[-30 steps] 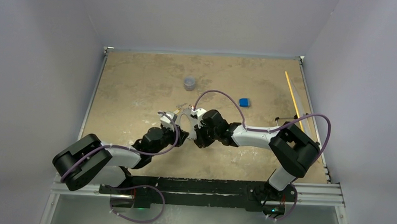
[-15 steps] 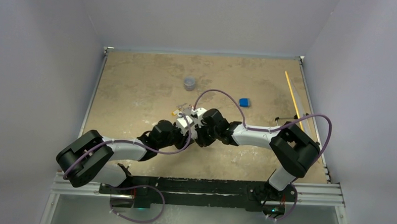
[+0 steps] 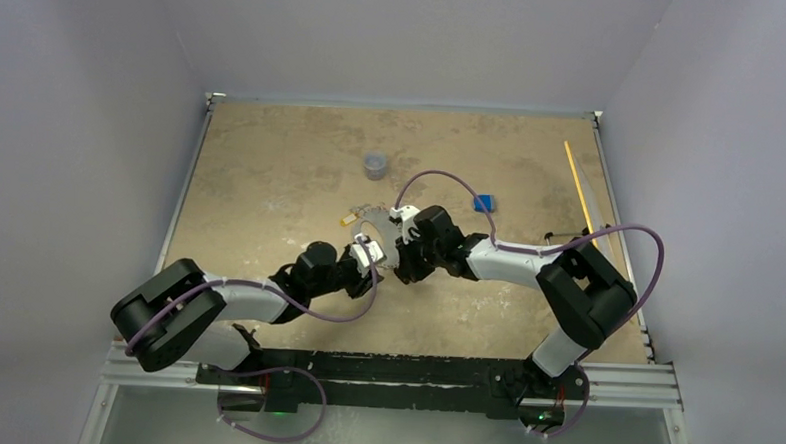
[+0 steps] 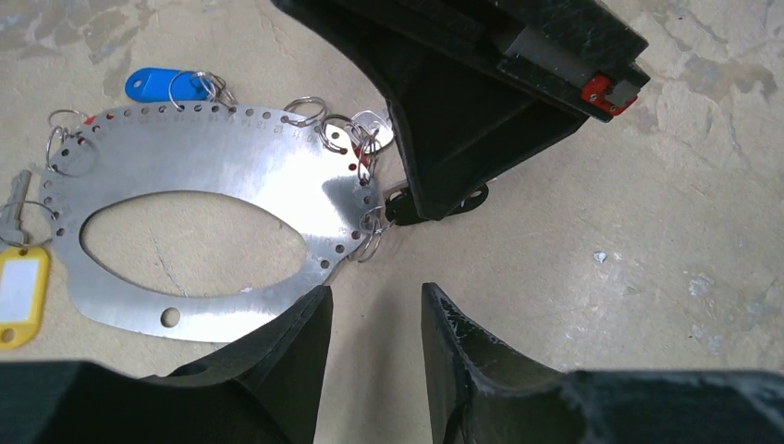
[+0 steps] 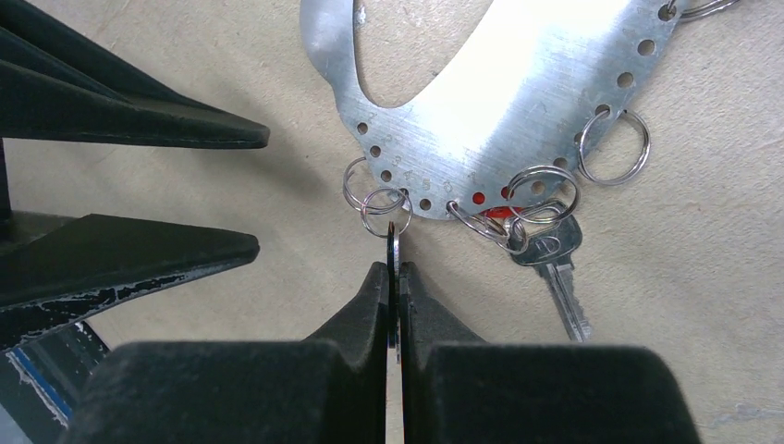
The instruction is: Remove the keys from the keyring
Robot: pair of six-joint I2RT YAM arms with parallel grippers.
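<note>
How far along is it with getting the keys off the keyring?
Nothing looks removed: the blue tag, yellow tag and silver key all hang from the keyring. In hand: the right pincer is shut on an edge-on key ringed to its edge; the left pincer is open beside the keyring. Left: every key.

soft, even overhead light, fairly bright; only faint shadows on the table (image 3: 271, 167). the keyring (image 5: 555, 74) glares white in the right wrist view. dark fingers (image 4: 481, 370) lose detail at the near edge.
</note>
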